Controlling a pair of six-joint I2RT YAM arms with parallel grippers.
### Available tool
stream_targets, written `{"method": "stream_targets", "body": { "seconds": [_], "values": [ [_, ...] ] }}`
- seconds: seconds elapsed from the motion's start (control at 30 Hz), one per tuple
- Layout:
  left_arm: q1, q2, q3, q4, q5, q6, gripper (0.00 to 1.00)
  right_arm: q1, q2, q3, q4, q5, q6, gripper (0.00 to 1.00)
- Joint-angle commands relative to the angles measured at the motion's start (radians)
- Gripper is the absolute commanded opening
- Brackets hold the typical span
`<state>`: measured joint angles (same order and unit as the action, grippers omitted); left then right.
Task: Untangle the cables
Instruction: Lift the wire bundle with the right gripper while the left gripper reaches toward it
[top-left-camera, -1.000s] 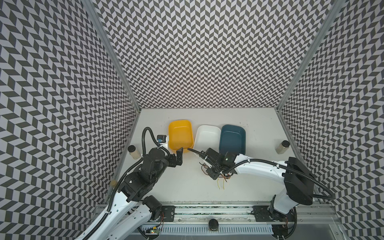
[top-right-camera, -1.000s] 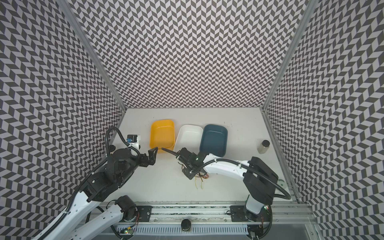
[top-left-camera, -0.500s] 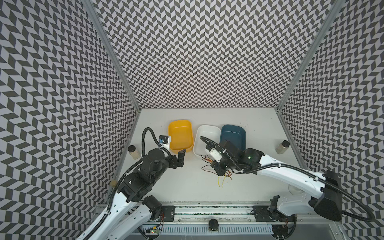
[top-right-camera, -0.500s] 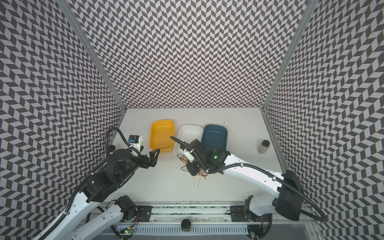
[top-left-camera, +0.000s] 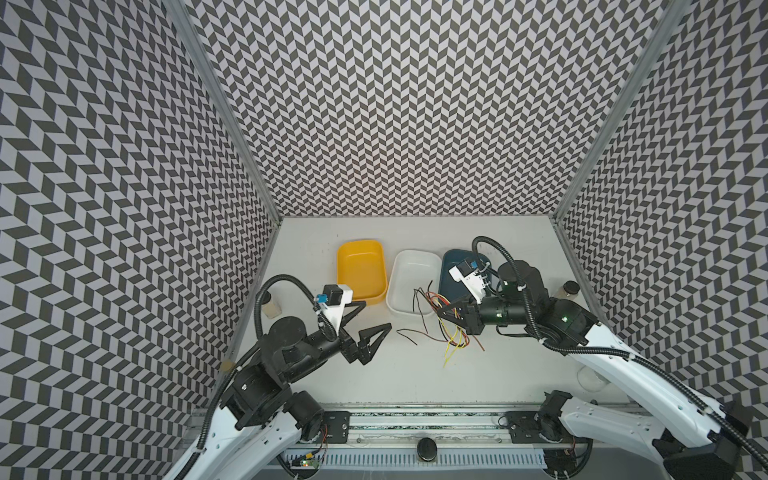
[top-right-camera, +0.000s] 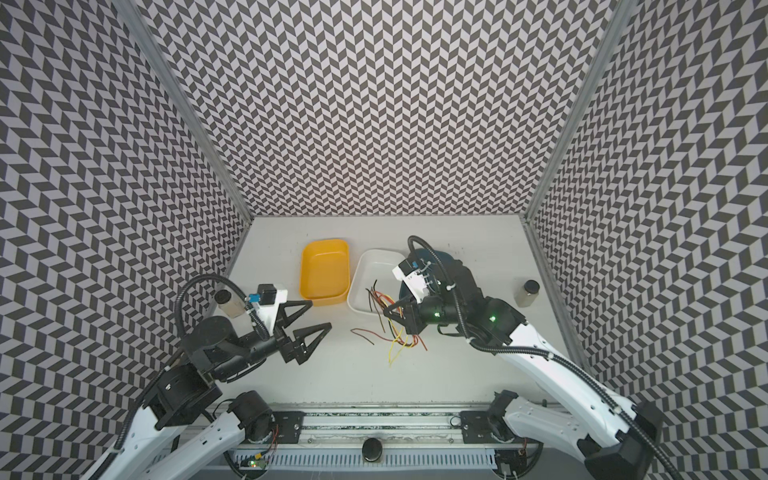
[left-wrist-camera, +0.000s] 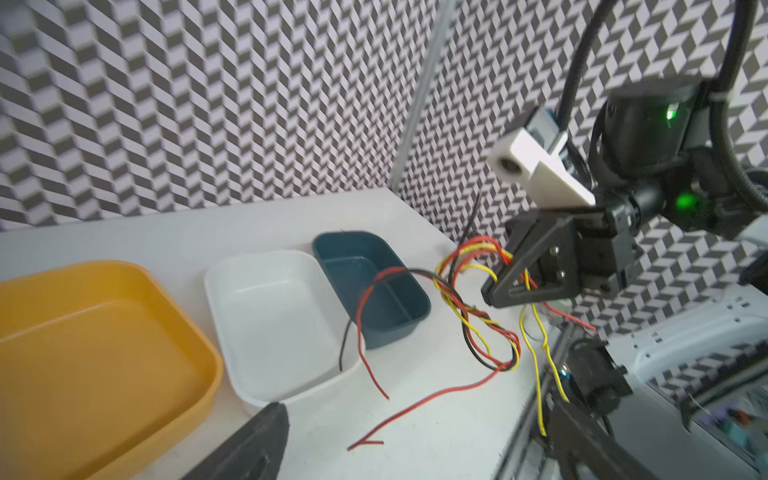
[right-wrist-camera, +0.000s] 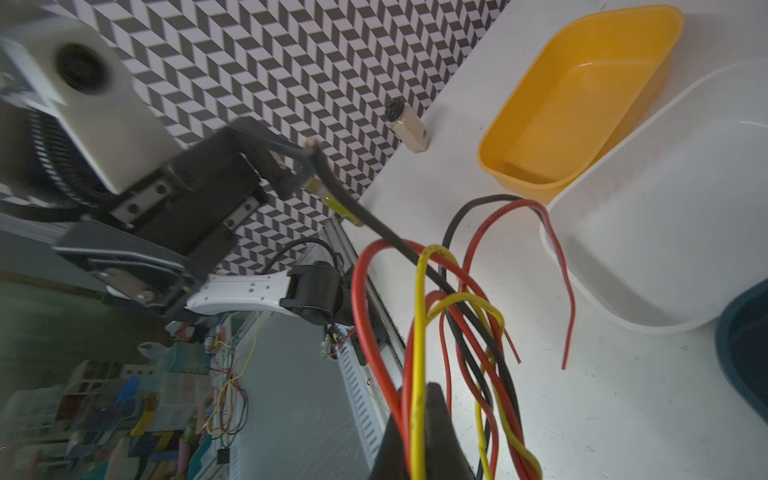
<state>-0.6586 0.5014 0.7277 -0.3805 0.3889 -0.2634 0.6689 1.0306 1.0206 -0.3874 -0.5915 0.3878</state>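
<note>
Gripping the cables (top-left-camera: 455, 338) with its jaws closed on them, the right tool (top-left-camera: 440, 309) is held above the bench (top-left-camera: 415, 374), in front of the gap between the white tub (top-left-camera: 409, 266) and the blue tub (top-left-camera: 449, 274). In both top views the cables (top-right-camera: 401, 338) form a loose knot of red, black and yellow strands. The knot hangs from the right tool (top-right-camera: 388, 312) down to the bench surface, just beside the white tub's near corner. Several strand ends rise over the white tub's near rim. Yellow ends trail toward the front rail, and one dark red strand lies flat on the bench, reaching out to the left of the knot.

The left wrist view shows the cables (left-wrist-camera: 484, 324) twisted about one another below the right tool (left-wrist-camera: 490, 293), with a red and a black end arching over the white tub's rim. The right wrist view shows the cables (right-wrist-camera: 417, 332) fanning out from the tool's fingers at the frame's edge.

The left tool (top-left-camera: 376, 316) is spread wide and holds nothing. It hovers over bare bench near the front corner of the yellow tub (top-left-camera: 359, 270), left of the cables and apart from them. The three tubs stand side by side in a row, the yellow one at the left. A small bottle (top-left-camera: 270, 305) stands by the left wall.
</note>
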Motion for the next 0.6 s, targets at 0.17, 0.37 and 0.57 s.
{"method": "stream_targets", "body": {
  "seconds": [0.17, 0.37, 0.57],
  "values": [
    [-0.021, 0.164, 0.03, 0.137, 0.217, -0.096, 1.0, -0.05, -0.077, -0.014, 0.211, -0.233, 0.106, 0.0],
    [-0.052, 0.22, 0.02, 0.263, 0.265, -0.197, 1.0, -0.069, -0.112, -0.042, 0.292, -0.257, 0.142, 0.0],
    [-0.174, 0.261, -0.015, 0.397, 0.199, -0.246, 1.0, -0.075, -0.119, -0.076, 0.349, -0.259, 0.161, 0.0]
  ]
}}
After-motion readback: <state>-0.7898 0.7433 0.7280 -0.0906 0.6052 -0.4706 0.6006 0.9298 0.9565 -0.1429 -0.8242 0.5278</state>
